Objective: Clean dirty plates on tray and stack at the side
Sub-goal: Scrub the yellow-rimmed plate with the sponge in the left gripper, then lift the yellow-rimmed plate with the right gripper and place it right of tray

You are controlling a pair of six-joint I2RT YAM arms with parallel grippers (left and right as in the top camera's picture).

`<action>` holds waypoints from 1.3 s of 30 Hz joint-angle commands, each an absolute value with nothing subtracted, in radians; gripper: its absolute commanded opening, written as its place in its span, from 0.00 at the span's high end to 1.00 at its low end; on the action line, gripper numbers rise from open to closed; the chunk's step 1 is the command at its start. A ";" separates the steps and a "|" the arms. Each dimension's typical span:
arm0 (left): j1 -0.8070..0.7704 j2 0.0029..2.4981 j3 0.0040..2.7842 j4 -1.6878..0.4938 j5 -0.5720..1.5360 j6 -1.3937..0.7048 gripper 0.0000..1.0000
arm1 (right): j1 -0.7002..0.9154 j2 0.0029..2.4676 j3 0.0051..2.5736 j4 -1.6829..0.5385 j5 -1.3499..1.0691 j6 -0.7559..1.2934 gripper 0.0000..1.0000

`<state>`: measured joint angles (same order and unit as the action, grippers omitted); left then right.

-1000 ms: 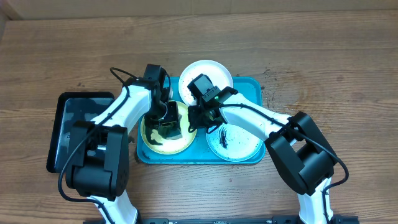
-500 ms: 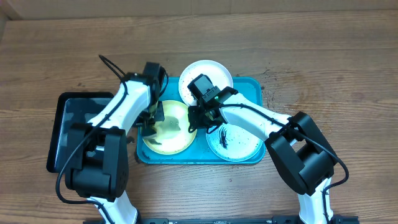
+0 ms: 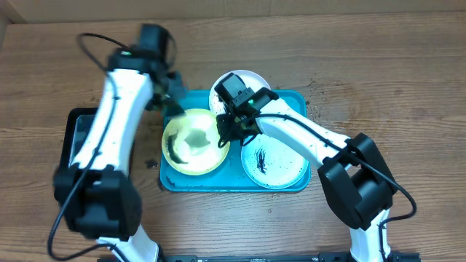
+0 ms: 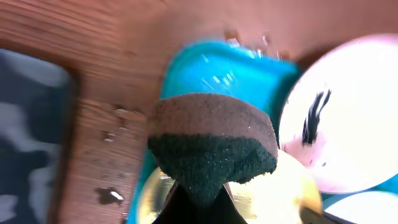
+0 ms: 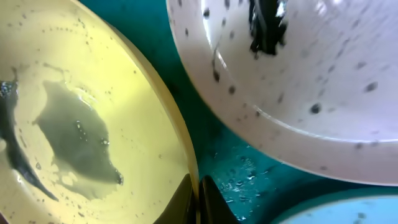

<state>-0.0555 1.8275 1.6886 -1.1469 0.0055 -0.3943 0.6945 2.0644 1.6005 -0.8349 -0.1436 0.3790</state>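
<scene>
While the yellow-green plate (image 3: 191, 142) is being lifted off the tray (image 3: 297, 100), its rim is pinched by the right gripper (image 5: 198, 198) and a sponge (image 4: 211, 146) is clamped in the left gripper (image 4: 198, 202) above.

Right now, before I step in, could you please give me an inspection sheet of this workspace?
Surface: wooden table, water droplets beside the tray.
Job's things: yellow-green plate wet and smeared, white plate and light blue plate black-marked, both on turquoise tray.
Clutter: black tray at left.
End effectors: left end effector shut on sponge, raised over tray corner; right end effector shut on yellow-green plate's rim.
Cables: black cable looping off left arm.
Surroundings: nothing seen.
</scene>
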 commanded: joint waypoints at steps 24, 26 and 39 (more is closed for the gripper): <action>0.467 1.762 1.579 -1.177 0.038 -0.499 0.96 | 1.075 1.947 1.749 -0.555 1.093 -0.492 0.96; 0.470 1.762 1.579 -1.179 0.036 -0.497 0.96 | 1.091 1.947 1.749 -0.548 1.092 -0.529 0.96; 0.473 1.762 1.579 -1.193 0.034 -0.494 0.96 | 1.092 1.947 1.749 -0.574 1.075 -0.439 0.96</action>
<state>0.4667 1.7691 1.5867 -1.1892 0.0483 -0.4740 1.1004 1.9842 1.7203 -0.5621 1.0630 -0.5011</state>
